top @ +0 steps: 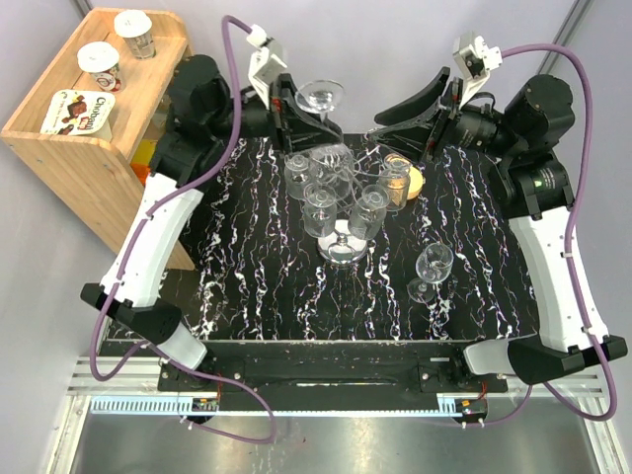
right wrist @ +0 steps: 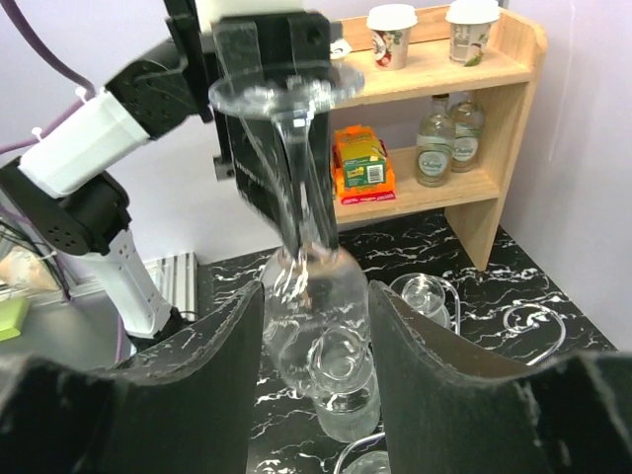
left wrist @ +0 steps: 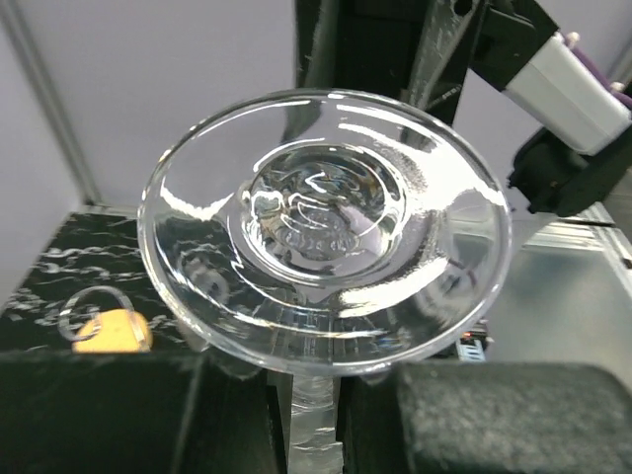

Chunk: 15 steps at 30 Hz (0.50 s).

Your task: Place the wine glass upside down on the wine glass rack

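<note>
Wine glass [left wrist: 326, 227], foot up, is clamped by its stem in left tool [left wrist: 316, 420], over far edge of black marbled desk [top: 247, 296], behind wine glass rack [top: 344, 249]. Right tool [right wrist: 316, 296] is spread wide, empty. Wooden shelf [top: 89, 133] is noted left.

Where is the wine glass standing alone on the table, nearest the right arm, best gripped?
Probably by its thin stem, from the right arm's side, fingers level. The lone wine glass stands upright, bowl wide above, foot flat below; the wine glass rack stands on its other side.
</note>
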Motion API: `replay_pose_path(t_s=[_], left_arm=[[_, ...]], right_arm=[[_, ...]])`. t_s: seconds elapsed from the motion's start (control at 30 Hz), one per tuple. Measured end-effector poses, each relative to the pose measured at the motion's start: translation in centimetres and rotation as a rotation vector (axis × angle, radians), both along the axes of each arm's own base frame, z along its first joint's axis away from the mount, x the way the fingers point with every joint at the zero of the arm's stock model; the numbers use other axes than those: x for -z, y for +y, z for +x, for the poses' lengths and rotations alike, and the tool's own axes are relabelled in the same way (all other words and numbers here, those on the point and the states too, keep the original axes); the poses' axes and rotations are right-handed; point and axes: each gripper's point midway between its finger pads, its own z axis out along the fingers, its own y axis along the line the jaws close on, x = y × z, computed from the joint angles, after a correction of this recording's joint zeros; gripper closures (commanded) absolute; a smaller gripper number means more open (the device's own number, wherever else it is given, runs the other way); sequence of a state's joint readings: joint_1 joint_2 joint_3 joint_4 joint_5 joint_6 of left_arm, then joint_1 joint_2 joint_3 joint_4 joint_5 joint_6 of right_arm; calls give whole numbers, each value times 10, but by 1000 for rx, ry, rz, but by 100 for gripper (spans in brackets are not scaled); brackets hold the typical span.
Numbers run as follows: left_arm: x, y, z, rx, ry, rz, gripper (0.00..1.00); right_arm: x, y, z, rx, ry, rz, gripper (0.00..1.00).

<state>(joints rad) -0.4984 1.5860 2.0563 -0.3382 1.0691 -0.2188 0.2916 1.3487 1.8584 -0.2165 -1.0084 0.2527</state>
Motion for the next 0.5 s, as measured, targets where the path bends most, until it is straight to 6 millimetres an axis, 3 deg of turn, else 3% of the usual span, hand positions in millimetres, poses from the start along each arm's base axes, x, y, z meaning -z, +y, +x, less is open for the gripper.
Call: replay_pose_path(t_s=[0.2,0.5], left_arm=[[-14,42,33,-162,-80,2,100],[4,121,108,-516,-165,94,100]], right_arm=[[6,-4,7,59,-7,-21,46],[9,-8,10,97,-23,-39,46]])
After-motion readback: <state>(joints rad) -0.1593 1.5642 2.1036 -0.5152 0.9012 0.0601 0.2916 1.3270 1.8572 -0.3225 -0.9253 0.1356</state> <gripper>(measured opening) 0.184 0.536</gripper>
